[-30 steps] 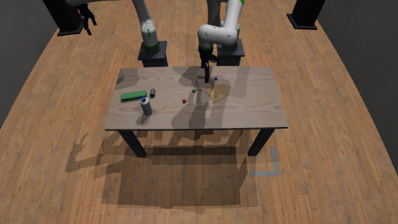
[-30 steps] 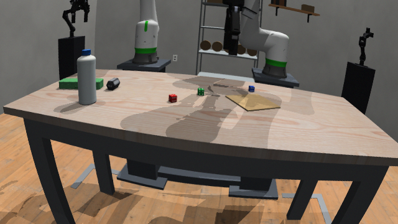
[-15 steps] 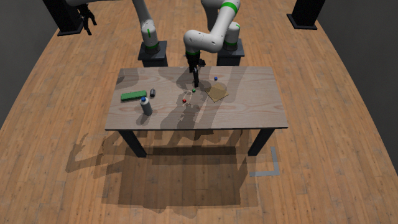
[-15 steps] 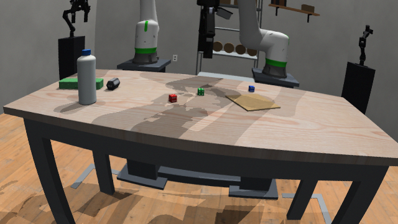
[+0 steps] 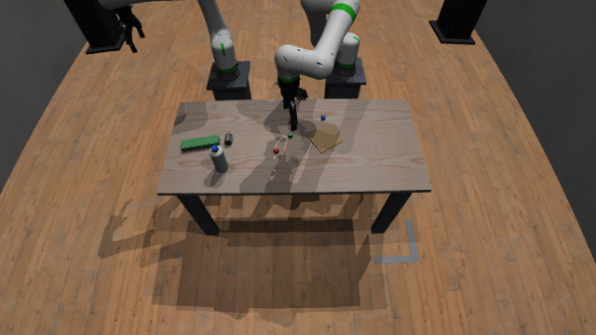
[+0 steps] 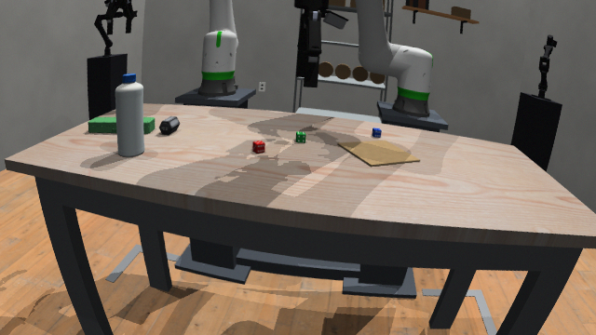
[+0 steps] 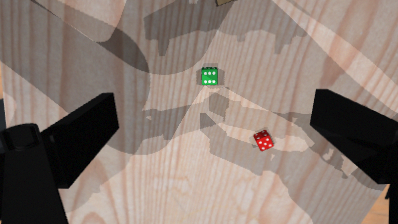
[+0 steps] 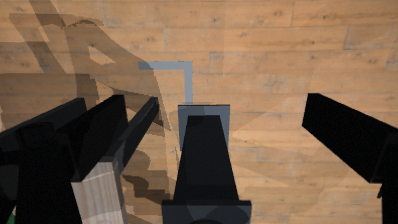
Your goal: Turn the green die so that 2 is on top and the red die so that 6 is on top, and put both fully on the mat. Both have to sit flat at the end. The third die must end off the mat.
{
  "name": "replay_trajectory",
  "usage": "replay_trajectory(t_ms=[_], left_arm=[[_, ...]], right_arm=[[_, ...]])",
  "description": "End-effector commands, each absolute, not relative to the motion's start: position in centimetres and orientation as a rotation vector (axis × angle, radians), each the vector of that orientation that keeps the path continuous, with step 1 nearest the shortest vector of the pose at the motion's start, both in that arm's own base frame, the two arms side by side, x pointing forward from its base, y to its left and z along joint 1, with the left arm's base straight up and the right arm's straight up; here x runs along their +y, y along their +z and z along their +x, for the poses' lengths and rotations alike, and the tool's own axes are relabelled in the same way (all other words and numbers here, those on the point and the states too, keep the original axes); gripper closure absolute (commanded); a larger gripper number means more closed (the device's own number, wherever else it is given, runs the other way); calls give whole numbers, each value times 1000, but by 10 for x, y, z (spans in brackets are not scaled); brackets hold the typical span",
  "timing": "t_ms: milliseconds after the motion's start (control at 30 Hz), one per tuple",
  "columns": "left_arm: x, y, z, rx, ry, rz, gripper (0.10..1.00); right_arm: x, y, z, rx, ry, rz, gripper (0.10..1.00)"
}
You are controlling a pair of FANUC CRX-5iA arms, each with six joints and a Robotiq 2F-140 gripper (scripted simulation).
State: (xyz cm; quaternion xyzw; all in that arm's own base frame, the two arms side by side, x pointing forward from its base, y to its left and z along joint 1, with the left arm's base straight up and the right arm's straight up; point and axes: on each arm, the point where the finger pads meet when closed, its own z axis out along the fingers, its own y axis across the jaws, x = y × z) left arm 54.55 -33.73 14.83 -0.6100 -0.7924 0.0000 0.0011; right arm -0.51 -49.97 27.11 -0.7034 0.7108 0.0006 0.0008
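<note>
Table (image 5: 372, 172) (image 6: 466, 186) edge comes closest in the exterior view, its wood grain crossed by shadows. Toward one end, a grey bottle (image 5: 220, 159) (image 6: 130, 118) with a blue cap stands upright, near a green block (image 5: 200, 142) (image 6: 97, 125) and a small dark cylindrical object (image 5: 228, 139) (image 6: 169, 126), both lying down.

Red die (image 5: 276, 151) (image 6: 259, 147) (image 7: 263, 140) and green die (image 5: 290, 135) (image 6: 301, 137) (image 7: 210, 76) rest on the wood, apart from each other and off the tan mat (image 5: 326, 139) (image 6: 379, 153). From above, the green one shows six pips on its upper face; the red one's larger visible face shows five. A blue die (image 5: 323, 117) (image 6: 376, 132) sits near the mat, also off it.

Above the table, near the green die, hangs the left gripper (image 5: 293, 127) (image 6: 311, 85) (image 7: 214, 109), fingers spread wide with nothing between them. The right gripper (image 5: 138, 43) (image 6: 119, 33) (image 8: 214, 110) is well off to the side, over the floor (image 8: 270, 45), spread wide and empty too.
</note>
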Motion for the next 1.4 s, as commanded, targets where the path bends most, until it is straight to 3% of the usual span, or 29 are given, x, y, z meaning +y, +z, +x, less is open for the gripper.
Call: replay_trajectory(t_ms=[0, 633, 1367], left_arm=[[-338, 149, 546, -2477, 0, -1932, 98], [-338, 143, 546, -1913, 0, -2492, 98], [-338, 134, 547, -806, 0, -3036, 98]], right_arm=[[-500, 272, -5, 2233, 0, -2210, 98], [-500, 272, -5, 2233, 0, -2210, 98], [-500, 272, -5, 2233, 0, -2210, 98]])
